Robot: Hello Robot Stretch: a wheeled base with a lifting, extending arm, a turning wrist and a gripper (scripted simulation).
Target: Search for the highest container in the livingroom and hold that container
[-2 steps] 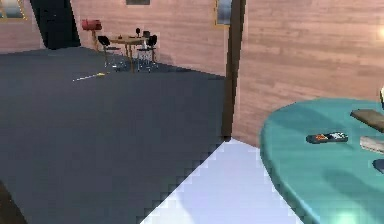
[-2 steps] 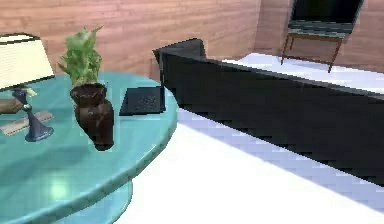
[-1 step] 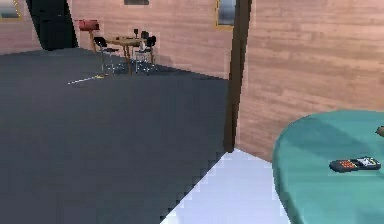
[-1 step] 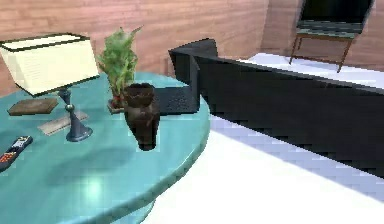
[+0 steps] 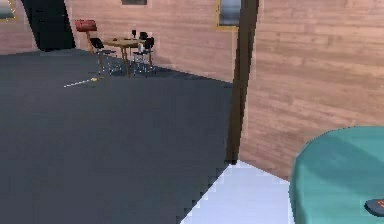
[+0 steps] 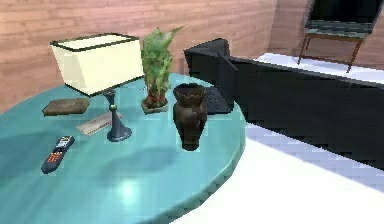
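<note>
A dark brown vase [image 6: 189, 116] stands upright on the round teal table [image 6: 120, 180], near its right side in the arm side view. Behind the vase a green plant in a small pot [image 6: 157, 68] sits at the table's far edge. A lamp with a cream shade [image 6: 97, 62] on a grey stem stands to the left of the vase. The same teal table [image 5: 340, 180] fills the forward view's lower right corner.
A remote control [image 6: 57, 153], a flat brown book [image 6: 66, 107] and a dark laptop [image 6: 222, 90] lie on the table. A black sofa [image 6: 300, 100] and a television on a stand [image 6: 345, 15] sit to the right. Ahead, a small round table with chairs [image 5: 125, 50] stands across open dark floor.
</note>
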